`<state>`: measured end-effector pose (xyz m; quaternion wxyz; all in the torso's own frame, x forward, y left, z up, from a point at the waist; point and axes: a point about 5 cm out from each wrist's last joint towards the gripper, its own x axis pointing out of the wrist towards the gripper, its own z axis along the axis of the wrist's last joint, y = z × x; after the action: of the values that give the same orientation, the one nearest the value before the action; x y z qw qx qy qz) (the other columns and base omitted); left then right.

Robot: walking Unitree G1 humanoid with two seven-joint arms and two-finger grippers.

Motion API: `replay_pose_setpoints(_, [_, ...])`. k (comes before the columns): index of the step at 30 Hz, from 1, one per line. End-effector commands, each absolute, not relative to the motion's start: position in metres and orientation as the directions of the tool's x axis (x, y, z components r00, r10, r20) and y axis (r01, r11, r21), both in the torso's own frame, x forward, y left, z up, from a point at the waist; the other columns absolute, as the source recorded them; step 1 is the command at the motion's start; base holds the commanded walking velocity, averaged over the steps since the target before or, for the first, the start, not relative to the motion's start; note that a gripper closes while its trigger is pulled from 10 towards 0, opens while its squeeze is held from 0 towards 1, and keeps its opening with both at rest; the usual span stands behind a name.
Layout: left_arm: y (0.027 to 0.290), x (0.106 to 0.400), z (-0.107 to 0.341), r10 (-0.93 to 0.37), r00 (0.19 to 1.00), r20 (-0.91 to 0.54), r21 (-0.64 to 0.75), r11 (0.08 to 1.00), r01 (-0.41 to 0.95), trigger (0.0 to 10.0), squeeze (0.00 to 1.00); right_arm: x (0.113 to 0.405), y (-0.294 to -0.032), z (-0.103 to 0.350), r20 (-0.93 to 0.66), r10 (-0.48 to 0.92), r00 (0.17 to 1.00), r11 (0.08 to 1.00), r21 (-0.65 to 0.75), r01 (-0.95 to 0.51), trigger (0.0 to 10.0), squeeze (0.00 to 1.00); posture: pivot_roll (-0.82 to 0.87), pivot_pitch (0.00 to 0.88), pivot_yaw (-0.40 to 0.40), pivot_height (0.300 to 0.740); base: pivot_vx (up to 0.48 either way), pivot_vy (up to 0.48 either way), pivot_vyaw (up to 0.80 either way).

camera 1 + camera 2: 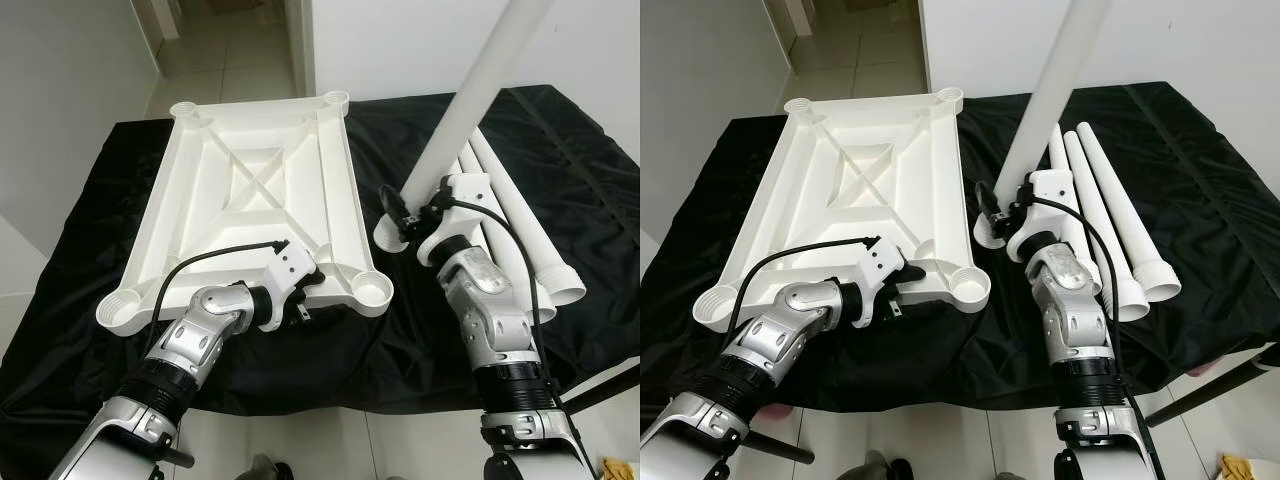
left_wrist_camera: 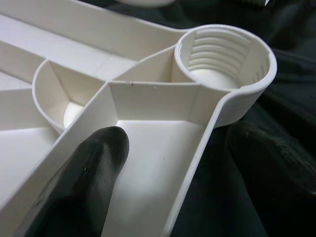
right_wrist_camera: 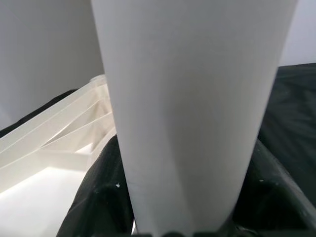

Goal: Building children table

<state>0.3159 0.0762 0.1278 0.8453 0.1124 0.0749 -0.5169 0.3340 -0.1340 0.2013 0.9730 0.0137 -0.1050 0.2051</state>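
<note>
Right now we see a white plastic tabletop [image 1: 250, 190] lying upside down on a desk [image 1: 570, 160] covered with a black cloth. Its ribs face up, and it has a round screw socket at each corner. Our left tool [image 1: 300, 300] is at the near edge of the tabletop, close to the near right socket [image 1: 372, 291]. In the left wrist view one black finger [image 2: 86, 182] rests inside the tray-like part of the tabletop and the other finger [image 2: 269, 168] sits outside the rim, so the rim wall is between them. The fingers are spread fairly wide, and we cannot tell if they are squeezing the rim. Our right tool [image 1: 415, 215] holds a long white table leg [image 1: 470, 95], tight on both sides. The leg stands up tall and leans a little, with its top going out of the picture. Its bottom end is just beside the right edge of the tabletop, near that same socket but not in it. Three more white legs [image 1: 525, 240] lie side by side on the black cloth, to the right of our right arm.
</note>
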Motion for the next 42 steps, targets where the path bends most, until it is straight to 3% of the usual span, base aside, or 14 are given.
replay_pose_setpoints(1, [0.083,0.327,0.132,-0.741,0.643,-0.194,0.162,0.622,0.766,10.0,0.0,0.33,-0.123,0.203,0.204,0.46,0.864,0.884,-0.013,-0.467,10.0,0.0,-0.11,0.078,0.105,0.74,0.0,0.0,0.0])
replay_pose_setpoints(8, [0.077,0.327,0.134,-0.757,0.627,-0.186,0.162,0.606,0.779,10.0,0.0,0.327,-0.116,0.202,0.186,0.515,0.837,0.854,-0.028,-0.519,10.0,0.0,-0.11,0.07,0.105,0.74,0.0,0.0,0.0])
replay_pose_setpoints(9, [0.073,0.321,0.137,-0.791,0.585,-0.18,0.16,0.563,0.811,10.0,0.0,0.325,-0.113,0.202,0.18,0.545,0.819,0.836,-0.044,-0.547,10.0,0.0,-0.11,0.069,0.106,0.74,0.0,0.0,0.0])
replay_pose_setpoints(11, [0.073,0.321,0.137,-0.791,0.585,-0.18,0.16,0.563,0.811,10.0,0.0,0.325,-0.113,0.202,0.18,0.545,0.819,0.836,-0.044,-0.547,10.0,0.0,-0.11,0.069,0.106,0.74,0.0,0.0,0.0])
replay_pose_setpoints(16, [0.084,0.292,0.143,-0.88,0.435,-0.19,0.116,0.42,0.9,10.0,0.0,0.321,-0.114,0.2,0.161,0.568,0.807,0.822,-0.062,-0.566,10.0,0.0,-0.11,0.07,0.11,0.74,0.0,0.0,0.0])
replay_pose_setpoints(18, [0.084,0.292,0.143,-0.88,0.435,-0.19,0.116,0.42,0.9,10.0,0.0,0.321,-0.114,0.2,0.161,0.568,0.807,0.822,-0.062,-0.566,10.0,0.0,-0.11,0.07,0.11,0.74,0.0,0.0,0.0])
replay_pose_setpoints(19, [0.093,0.281,0.146,-0.904,0.381,-0.194,0.126,0.362,0.924,10.0,0.0,0.318,-0.115,0.199,0.153,0.581,0.799,0.813,-0.062,-0.579,10.0,0.0,-0.11,0.073,0.108,0.74,0.0,0.0,0.0])
replay_pose_setpoints(22, [0.102,0.271,0.149,-0.921,0.332,-0.204,0.142,0.308,0.941,10.0,0.0,0.316,-0.116,0.198,0.145,0.594,0.791,0.803,-0.06,-0.593,10.0,0.0,-0.1,0.077,0.105,0.74,0.0,0.0,0.0])
replay_pose_setpoints(33, [0.111,0.266,0.153,-0.897,0.39,-0.207,0.13,0.37,0.92,10.0,0.0,0.305,-0.113,0.2,0.139,0.678,0.722,0.733,-0.053,-0.678,10.0,0.0,-0.09,0.082,0.085,0.74,0.0,0.0,0.0])
replay_pose_setpoints(42, [0.108,0.262,0.154,-0.891,0.42,-0.174,0.122,0.404,0.907,10.0,0.0,0.298,-0.121,0.201,0.098,0.681,0.726,0.732,-0.078,-0.676,10.0,0.0,-0.08,0.084,0.056,0.74,0.0,0.0,0.0])
